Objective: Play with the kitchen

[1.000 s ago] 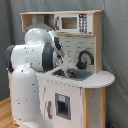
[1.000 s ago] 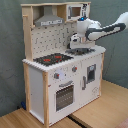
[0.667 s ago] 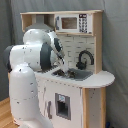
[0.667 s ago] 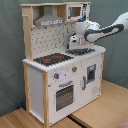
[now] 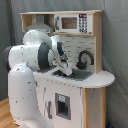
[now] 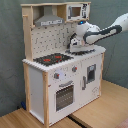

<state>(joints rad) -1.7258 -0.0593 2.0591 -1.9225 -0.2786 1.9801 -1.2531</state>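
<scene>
A grey curtain hung behind everything, and the kitchen (image 6: pixel 62 65) stood on a light wooden floor (image 6: pixel 107 107), filling most of both exterior views. It was where your task needed it, upright and square, with its black-and-red stovetop (image 6: pixel 52 59) toward the second exterior view's left and the oven door (image 6: pixel 64 95) shut below it.

Over the last second your arm (image 6: pixel 102 33) had dropped a little lower over the dark sink (image 5: pixel 75 74), beside the black faucet (image 5: pixel 85 59). I judged that you were probing the sink area rather than the stove or knobs, so the play had barely begun there. The gripper (image 6: pixel 75 44) pointed down at the basin, right above or inside its rim; which, I could not tell. Nor could I tell whether it was released or clenched, and nothing showed in its grasp.

The grey hood (image 6: pixel 49 21) and the microwave (image 5: pixel 72 22) on the top shelf looked untouched.
</scene>
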